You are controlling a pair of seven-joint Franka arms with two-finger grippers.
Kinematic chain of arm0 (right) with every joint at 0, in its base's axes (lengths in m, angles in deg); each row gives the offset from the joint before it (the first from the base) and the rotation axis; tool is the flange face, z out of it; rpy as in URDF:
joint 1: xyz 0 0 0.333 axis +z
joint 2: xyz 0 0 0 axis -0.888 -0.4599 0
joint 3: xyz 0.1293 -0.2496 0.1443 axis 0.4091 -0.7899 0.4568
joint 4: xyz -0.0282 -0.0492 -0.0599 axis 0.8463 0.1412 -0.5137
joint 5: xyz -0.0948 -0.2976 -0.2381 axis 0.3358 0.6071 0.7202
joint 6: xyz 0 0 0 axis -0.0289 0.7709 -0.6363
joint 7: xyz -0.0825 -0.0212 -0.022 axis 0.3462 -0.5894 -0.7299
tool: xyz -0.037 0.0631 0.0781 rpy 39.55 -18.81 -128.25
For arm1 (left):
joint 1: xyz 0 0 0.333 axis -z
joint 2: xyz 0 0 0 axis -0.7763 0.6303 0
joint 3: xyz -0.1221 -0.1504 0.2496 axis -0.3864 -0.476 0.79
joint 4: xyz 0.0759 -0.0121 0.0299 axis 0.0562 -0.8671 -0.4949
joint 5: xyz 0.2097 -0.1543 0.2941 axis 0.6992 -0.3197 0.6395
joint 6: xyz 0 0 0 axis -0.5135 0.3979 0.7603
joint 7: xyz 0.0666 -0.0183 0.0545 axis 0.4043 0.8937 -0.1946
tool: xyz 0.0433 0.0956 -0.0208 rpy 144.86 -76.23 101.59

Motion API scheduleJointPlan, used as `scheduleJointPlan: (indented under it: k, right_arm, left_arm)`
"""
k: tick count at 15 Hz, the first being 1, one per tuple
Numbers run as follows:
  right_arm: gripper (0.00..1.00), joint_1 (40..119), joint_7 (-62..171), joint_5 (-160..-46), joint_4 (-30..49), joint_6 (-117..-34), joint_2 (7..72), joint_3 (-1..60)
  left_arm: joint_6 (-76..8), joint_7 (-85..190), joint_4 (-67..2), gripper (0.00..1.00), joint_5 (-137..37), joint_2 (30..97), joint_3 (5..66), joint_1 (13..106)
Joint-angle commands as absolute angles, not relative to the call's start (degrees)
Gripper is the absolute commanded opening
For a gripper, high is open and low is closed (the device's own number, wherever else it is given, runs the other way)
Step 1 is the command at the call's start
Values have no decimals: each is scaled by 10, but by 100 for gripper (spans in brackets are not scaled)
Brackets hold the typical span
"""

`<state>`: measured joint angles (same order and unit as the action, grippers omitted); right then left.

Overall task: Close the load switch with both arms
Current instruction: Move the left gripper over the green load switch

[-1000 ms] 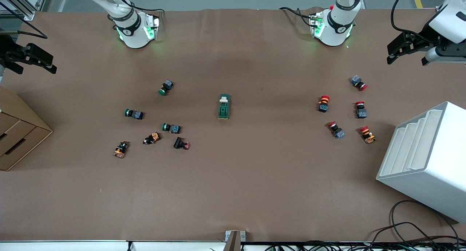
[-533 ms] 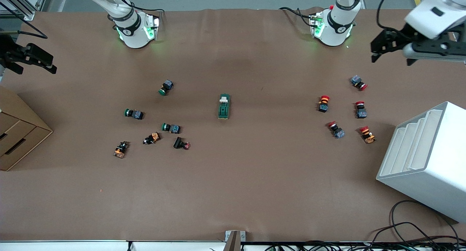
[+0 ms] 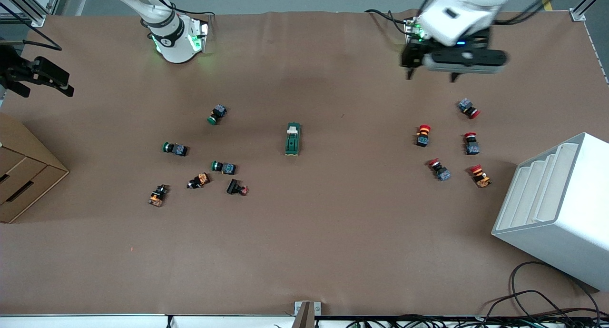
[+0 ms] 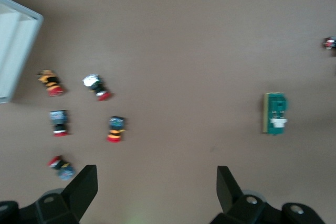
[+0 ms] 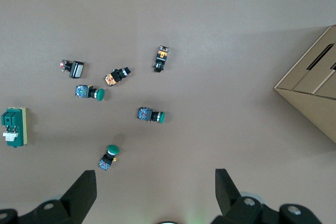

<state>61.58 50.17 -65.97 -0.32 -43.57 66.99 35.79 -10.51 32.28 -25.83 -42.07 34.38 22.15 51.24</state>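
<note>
The load switch (image 3: 293, 139), a dark green block with a cream lever at the end toward the robots' bases, lies on the brown mat mid-table. It also shows in the left wrist view (image 4: 275, 113) and the right wrist view (image 5: 14, 127). My left gripper (image 3: 432, 74) is open and empty, up in the air over bare mat beside its own base, well apart from the switch; its black fingers (image 4: 84, 184) frame bare mat. My right gripper (image 3: 45, 78) is open and empty, waiting over the table's edge at the right arm's end; its fingers (image 5: 84, 190) stand wide apart.
Several red push buttons (image 3: 423, 134) lie toward the left arm's end, and green and orange ones (image 3: 217, 114) toward the right arm's end. A white stepped rack (image 3: 556, 204) stands at the left arm's end. A cardboard box (image 3: 24, 175) stands at the right arm's end.
My left gripper has swung from the table's edge at the left arm's end toward the middle, and is now beside its base. The right arm and the switch have not moved.
</note>
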Motion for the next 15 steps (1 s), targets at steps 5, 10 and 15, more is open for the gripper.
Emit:
scheduleJointPlan:
  k: [5,10,15]
  right_arm:
    - [100,611,505,-662,-10,-472,627,359]
    - [100,602,507,-653,-9,-529,531,356]
    - [100,614,460,-628,0,-542,502,357]
  left_arm:
    - [-196,119,-258,100,-323,444,123,589]
    - [-246,-123,-259,100,-224,526,123,704]
    - [-273,-303,-258,100,-71,628,123,813]
